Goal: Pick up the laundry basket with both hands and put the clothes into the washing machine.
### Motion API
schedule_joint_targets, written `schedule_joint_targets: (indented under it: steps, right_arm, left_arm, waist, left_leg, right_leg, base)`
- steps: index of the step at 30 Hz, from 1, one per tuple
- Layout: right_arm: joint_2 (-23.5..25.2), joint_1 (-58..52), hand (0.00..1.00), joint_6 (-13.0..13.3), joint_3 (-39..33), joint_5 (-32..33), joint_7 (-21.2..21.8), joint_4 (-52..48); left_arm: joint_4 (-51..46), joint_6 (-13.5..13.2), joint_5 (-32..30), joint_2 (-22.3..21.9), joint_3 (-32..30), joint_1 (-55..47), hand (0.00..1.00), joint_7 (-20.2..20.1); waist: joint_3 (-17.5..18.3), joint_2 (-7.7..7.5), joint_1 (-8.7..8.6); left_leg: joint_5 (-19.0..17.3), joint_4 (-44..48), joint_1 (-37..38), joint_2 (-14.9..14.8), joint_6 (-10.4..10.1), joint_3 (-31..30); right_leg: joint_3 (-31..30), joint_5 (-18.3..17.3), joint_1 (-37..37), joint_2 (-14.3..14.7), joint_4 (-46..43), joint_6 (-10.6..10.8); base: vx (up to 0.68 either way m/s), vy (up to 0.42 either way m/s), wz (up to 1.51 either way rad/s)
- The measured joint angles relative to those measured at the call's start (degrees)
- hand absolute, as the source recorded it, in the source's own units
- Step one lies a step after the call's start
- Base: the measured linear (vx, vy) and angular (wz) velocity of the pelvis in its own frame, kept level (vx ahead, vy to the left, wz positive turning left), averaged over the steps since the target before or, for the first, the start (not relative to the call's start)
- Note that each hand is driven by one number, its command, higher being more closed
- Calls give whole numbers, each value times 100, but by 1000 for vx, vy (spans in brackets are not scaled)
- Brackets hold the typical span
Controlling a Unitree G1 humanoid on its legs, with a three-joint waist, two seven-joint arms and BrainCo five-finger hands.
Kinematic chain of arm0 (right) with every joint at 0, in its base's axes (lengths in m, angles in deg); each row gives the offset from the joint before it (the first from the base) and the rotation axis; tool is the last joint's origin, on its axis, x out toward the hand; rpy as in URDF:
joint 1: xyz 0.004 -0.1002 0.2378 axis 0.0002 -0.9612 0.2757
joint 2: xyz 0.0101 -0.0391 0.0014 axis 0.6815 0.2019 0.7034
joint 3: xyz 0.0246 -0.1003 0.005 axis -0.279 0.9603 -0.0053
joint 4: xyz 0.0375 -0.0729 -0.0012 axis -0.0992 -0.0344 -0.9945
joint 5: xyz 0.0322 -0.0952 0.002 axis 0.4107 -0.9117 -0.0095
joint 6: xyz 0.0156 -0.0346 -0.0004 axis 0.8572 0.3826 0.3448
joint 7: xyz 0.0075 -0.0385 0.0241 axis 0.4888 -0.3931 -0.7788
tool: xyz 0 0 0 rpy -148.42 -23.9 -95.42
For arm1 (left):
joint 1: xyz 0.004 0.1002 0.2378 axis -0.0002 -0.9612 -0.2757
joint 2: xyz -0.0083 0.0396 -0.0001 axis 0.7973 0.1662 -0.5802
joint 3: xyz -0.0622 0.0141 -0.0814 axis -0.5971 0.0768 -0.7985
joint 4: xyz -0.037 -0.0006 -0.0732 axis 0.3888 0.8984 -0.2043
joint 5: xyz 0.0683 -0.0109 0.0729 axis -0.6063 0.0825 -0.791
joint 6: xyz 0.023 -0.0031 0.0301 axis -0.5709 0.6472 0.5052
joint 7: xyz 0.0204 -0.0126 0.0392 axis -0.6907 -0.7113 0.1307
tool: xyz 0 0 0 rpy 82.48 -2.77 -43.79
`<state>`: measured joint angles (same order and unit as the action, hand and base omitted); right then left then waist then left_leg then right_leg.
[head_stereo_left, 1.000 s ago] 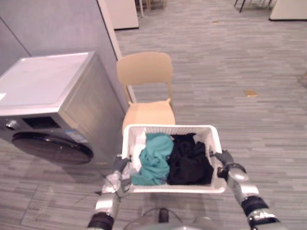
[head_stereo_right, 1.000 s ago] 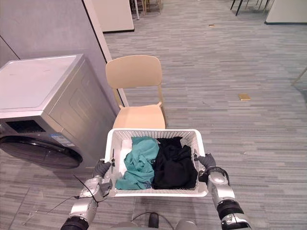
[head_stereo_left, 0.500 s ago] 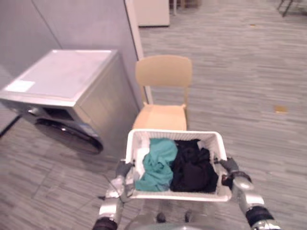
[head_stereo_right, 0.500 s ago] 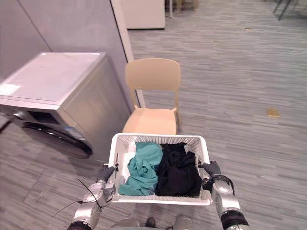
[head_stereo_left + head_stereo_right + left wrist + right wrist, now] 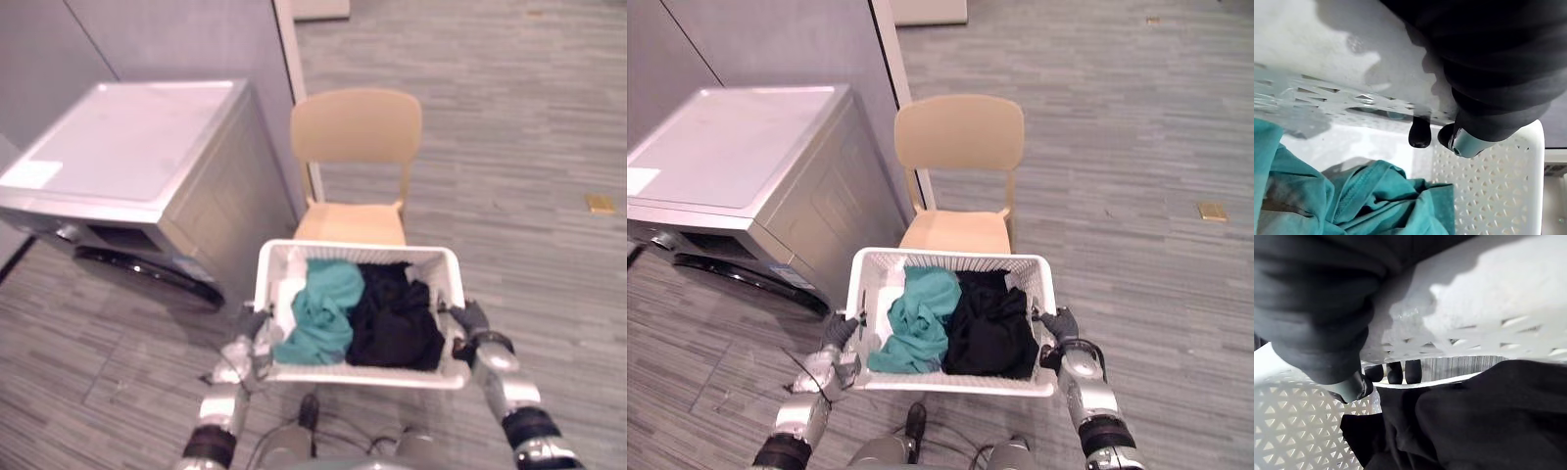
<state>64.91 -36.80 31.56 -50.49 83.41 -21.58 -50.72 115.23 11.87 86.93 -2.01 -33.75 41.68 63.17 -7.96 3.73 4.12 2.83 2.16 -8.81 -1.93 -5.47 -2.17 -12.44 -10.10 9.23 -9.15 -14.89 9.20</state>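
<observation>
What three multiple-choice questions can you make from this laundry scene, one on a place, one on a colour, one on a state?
1. Where in the laundry basket does the teal garment lie?
A. the robot's left half
B. the robot's right half
C. draped over the far rim

2. What colour is the chair beyond the basket?
A. blue
B. beige
C. red

3. How do the left robot hand and right robot hand stand?
A. open above the clothes
B. curled on the basket's side rims
C. flat on the washing machine

Answers:
1 A: the teal lies left of the black garment.
2 B: its back and seat are beige.
3 B: both wrist views show fingertips hooked through the side openings.
</observation>
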Motion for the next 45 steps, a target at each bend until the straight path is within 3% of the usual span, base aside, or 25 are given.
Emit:
schedule_joint_targets:
  steps: [1, 6, 9, 13, 15, 19, 24, 30, 39, 45]
  right_arm:
    - [-2, 145, 100, -1, 0, 0, -13, 2]
    - [-22, 617, 100, -1, 1, 15, -57, 8]
    - [-169, 1079, 100, -1, 31, 58, -96, 172]
    - [-472, 1849, 100, -5, 227, 138, -134, 517]
    - [-700, 2382, 100, -16, 383, 288, -179, 648]
    - [-1013, 3471, 100, -17, 547, 519, -264, 1093]
    - [-1112, 4417, 100, -17, 845, 690, -385, 1503]
    - [-1170, 5284, 100, 27, 930, 958, -669, 1616]
    - [-1284, 5504, 100, 27, 906, 1111, -918, 1454]
    - [-1391, 5971, 100, 32, 906, 1176, -1000, 1454]
  left_arm:
    - [-15, -19, 34, 44, -2, 112, 100, 45]
    - [-33, -72, 115, 259, 0, 589, 100, 152]
    - [200, -152, 222, 267, 9, 1000, 100, 246]
    - [669, -183, 390, 297, 11, 1751, 100, 406]
    - [988, -194, 508, 400, 12, 2373, 100, 467]
    - [1467, -195, 780, 527, -5, 3407, 100, 563]
    - [1781, -181, 904, 818, -97, 4184, 100, 601]
    - [1968, -107, 904, 1238, -171, 5232, 100, 614]
    - [2179, 146, 880, 1282, -172, 5881, 100, 760]
    - [2188, 193, 818, 1400, -191, 6432, 100, 883]
  waist:
    - [-1, -1, -1]
    - [-26, -32, -26]
    - [-101, -152, -54]
    - [-305, -214, -154]
    - [-573, -320, -208]
    - [-1046, -323, -321]
    - [-1241, -315, -312]
    - [-1429, -307, -147]
    - [-1556, -315, 146]
    - [-1706, -320, 208]
  left_leg:
    - [-27, 2, -48, 105, 42, 195]
    - [-80, -20, -283, 105, 144, 519]
    - [13, -122, -448, 60, 258, 559]
    - [412, -630, -573, -128, 155, 598]
    - [539, -752, -692, -216, 105, 610]
    - [728, -757, -994, -338, 45, 570]
    - [881, -756, -1292, -447, -41, 558]
    - [967, -753, -1748, -532, -89, 594]
    - [987, -740, -2194, -712, -120, 542]
    - [980, -295, -2700, -812, -129, 553]
  right_leg:
    - [-154, 269, -10, -149, 339, 127]
    - [-328, 888, 137, -220, 984, 201]
    - [-335, 944, 325, -178, 1129, 216]
    - [-365, 1167, 684, 29, 1239, 177]
    - [-368, 1214, 851, 123, 1279, 134]
    - [-355, 1382, 1136, 275, 1301, 89]
    - [-359, 1511, 1438, 396, 1310, 54]
    - [-342, 1572, 1873, 471, 1313, 35]
    - [-108, 1583, 2211, 540, 1308, 22]
    - [166, 1620, 2325, 620, 1307, -29]
  base:
    - [77, 258, -52]
    - [15, 121, -38]
    - [-45, -43, -19]
    - [-88, -103, -16]
    - [-95, -82, -11]
    - [-93, -56, -4]
    - [-49, -59, -5]
    - [-16, -29, -1]
    - [12, -15, 5]
    - [-11, 0, 16]
